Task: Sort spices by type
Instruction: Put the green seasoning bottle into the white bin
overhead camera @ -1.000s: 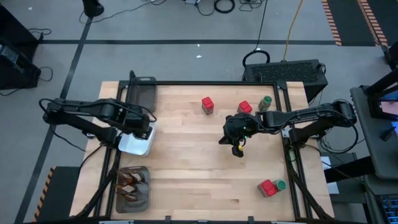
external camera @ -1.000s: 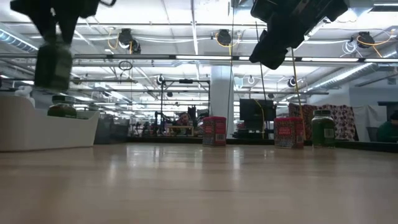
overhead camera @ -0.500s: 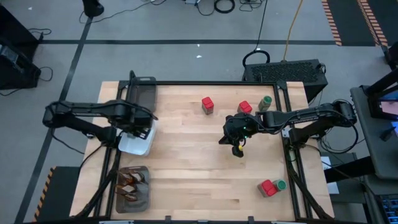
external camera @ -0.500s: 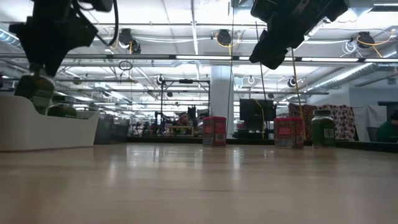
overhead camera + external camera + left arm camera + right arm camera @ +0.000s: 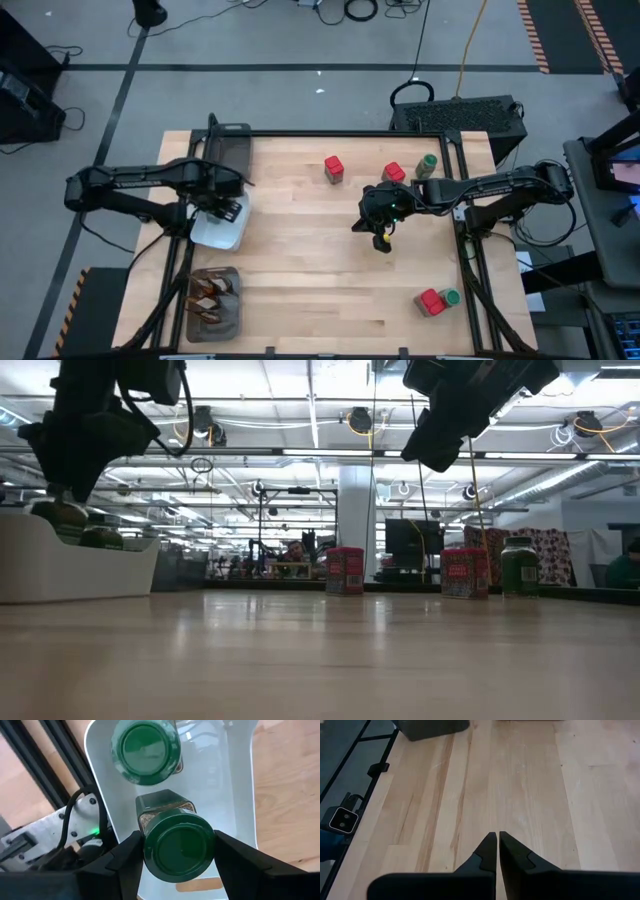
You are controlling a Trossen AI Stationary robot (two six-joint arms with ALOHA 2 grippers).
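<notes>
Lowered since a second ago, the green-lidded jar held between the left gripper's two fingers now sits down inside the white dish, where earlier it hung above the dish's rim in the low view; the jaws are clamped on its sides. A second green-lidded jar already lies in the same dish just beside it. From above, the left gripper is over the dish at the table's left edge, between a dark mesh tray at the far corner and another mesh tray at the near corner holding brown-orange sachets. Out on the bare wood stand two red boxes near the far edge, with a loose green-lidded jar just beside the right-hand box, and a third red box touching or nearly touching another jar near the right front corner. The right gripper hangs over the middle-right of the table, unmoved, its fingers pressed together on nothing above empty boards. In the low view the left arm's gripper reaches into the dish, and the far boxes and jar line the table's back edge.
</notes>
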